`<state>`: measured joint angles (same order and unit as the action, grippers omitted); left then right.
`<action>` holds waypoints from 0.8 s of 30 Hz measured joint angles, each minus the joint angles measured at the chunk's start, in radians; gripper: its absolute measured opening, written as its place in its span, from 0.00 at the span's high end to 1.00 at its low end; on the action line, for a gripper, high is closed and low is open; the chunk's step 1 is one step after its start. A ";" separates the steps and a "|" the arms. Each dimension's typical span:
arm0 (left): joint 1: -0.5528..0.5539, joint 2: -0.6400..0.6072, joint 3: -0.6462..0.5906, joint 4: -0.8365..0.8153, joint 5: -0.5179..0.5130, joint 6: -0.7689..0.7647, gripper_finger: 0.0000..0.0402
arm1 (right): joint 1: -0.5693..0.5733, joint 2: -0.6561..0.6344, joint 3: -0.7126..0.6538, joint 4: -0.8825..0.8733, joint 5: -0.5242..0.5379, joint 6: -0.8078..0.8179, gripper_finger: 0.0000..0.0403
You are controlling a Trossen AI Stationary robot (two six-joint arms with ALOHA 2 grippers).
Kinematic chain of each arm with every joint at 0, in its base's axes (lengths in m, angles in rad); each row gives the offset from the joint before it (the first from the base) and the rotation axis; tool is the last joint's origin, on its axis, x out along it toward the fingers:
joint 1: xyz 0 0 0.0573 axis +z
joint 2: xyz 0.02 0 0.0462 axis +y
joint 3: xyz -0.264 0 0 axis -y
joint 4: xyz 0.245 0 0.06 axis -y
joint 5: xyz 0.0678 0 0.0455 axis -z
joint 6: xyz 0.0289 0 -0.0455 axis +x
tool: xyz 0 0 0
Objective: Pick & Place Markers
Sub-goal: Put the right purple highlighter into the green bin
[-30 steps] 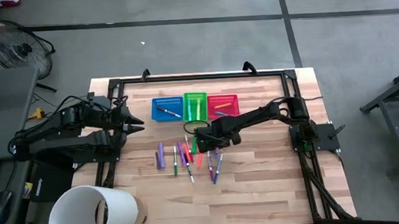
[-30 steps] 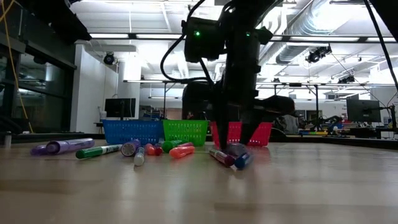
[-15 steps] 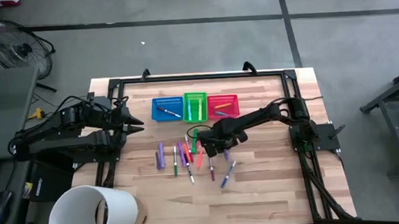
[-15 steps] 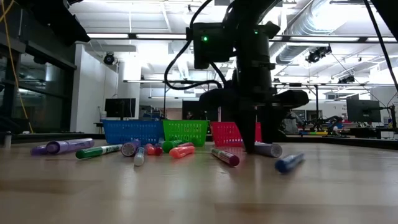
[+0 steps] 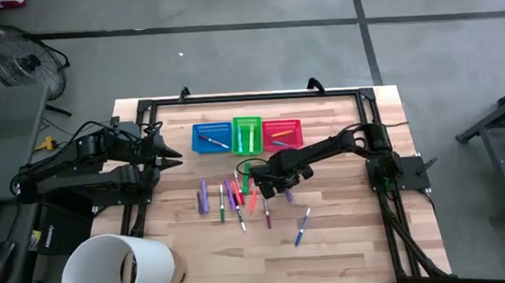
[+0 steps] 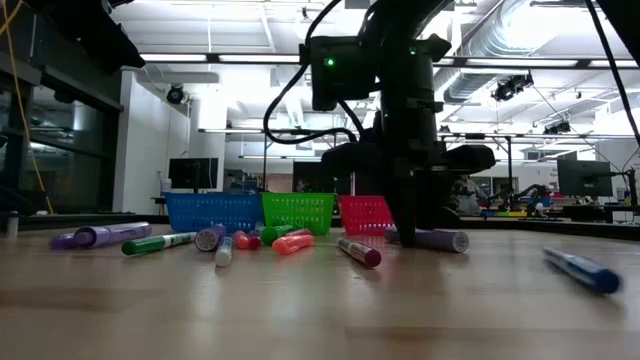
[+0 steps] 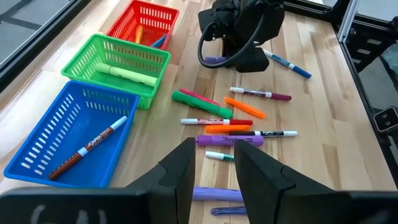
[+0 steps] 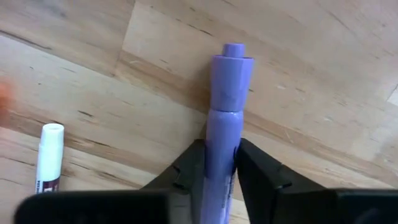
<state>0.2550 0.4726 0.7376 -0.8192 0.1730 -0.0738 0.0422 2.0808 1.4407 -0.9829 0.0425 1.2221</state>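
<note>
Several markers (image 5: 234,195) in purple, green, orange and red lie loose on the wooden table in front of three baskets. My right gripper (image 5: 278,186) stands at the right end of this cluster, fingers down, shut on a purple marker (image 6: 436,240). A blue marker (image 5: 302,226) lies alone nearer the front right; it also shows in the low view (image 6: 582,270). My left gripper (image 7: 215,167) is open and empty, over the table's left side (image 5: 171,155). My right gripper pinches the purple marker's barrel (image 8: 219,155) between its two fingers, behind the cap end (image 8: 232,68). The fingers (image 6: 404,215) come from above, pointing down, and lie across the marker. The marker lies level, on or just above the table top.
The blue basket (image 5: 210,137), the green basket (image 5: 248,135) and the red basket (image 5: 282,133) stand in a row at the far middle, each with a marker or two inside. A dark frame (image 5: 250,96) runs around the table. A white cylinder (image 5: 120,271) stands at the front left.
My right gripper has gone a little toward the table's right edge and has shut on the purple marker. The blue marker that lay beside it has rolled away toward the table's near right and now lies alone.
</note>
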 joint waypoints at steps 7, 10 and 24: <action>0.000 0.000 0.000 0.000 -0.008 -0.001 0.72 | -0.008 0.000 -0.002 0.079 0.035 -0.011 0.87; 0.000 0.000 0.000 0.000 -0.008 -0.001 0.72 | -0.005 -0.003 -0.002 0.150 0.088 -0.022 0.87; 0.000 0.000 0.000 -0.002 -0.010 -0.009 0.72 | 0.016 -0.011 0.102 0.271 0.346 -0.001 0.87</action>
<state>0.2550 0.4725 0.7376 -0.8207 0.1627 -0.0830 0.0582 2.0697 1.5431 -0.7116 0.3882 1.2207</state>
